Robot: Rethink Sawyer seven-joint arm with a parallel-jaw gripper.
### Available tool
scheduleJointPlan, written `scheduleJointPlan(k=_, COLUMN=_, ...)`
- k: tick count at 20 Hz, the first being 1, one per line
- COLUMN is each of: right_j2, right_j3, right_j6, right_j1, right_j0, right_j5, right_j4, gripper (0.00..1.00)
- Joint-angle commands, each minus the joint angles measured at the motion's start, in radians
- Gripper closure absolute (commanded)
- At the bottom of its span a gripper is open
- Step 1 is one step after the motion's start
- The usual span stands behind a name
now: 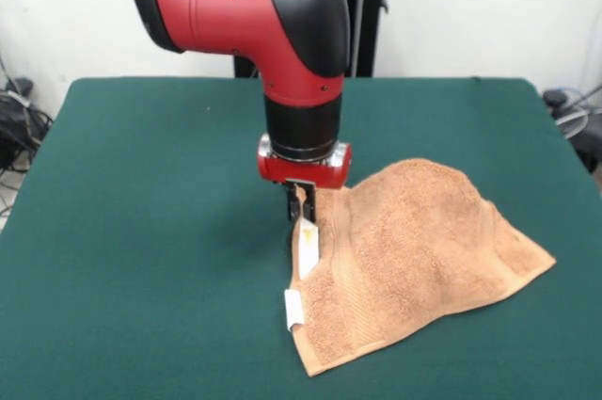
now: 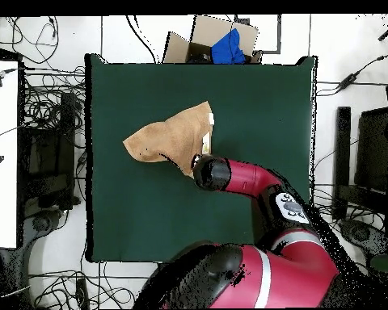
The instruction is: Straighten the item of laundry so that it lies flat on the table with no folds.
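The orange-tan towel [image 1: 414, 254] lies on the dark green table [image 1: 141, 231], to the right of centre in the front view. Its left edge, with white tags [image 1: 294, 309], is lifted into a ridge, and the cloth slopes down to the right and toward the front edge. My gripper [image 1: 301, 204] is shut on that lifted edge of the towel, just above the table. In the overhead view the towel [image 2: 169, 137] spreads up and to the left from the arm's wrist [image 2: 212, 173], which hides the gripper.
A cardboard box [image 2: 209, 40] with something blue in it sits beyond the table's far edge in the overhead view. Cables and equipment lie on the floor on both sides. The red arm [image 2: 254, 182] reaches in from the bottom right.
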Motion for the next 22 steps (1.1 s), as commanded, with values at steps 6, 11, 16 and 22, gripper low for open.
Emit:
scheduleJointPlan(k=6, right_j2=-0.059, right_j3=-0.119, right_j6=-0.027, right_j1=0.137, right_j0=-0.126, right_j5=-0.018, right_j4=-0.118, gripper=1.00)
scheduleJointPlan(k=11, right_j2=-0.048, right_j3=-0.132, right_j6=-0.048, right_j1=0.137, right_j0=-0.154, right_j5=-0.009, right_j4=-0.144, gripper=1.00)
scheduleJointPlan(k=16, right_j2=-0.002, right_j3=-0.145, right_j6=-0.112, right_j1=0.130, right_j0=-0.212, right_j5=0.030, right_j4=-0.186, gripper=1.00)
scheduleJointPlan(k=22, right_j2=0.022, right_j3=-0.154, right_j6=-0.131, right_j1=0.115, right_j0=-0.251, right_j5=0.063, right_j4=-0.246, gripper=1.00)
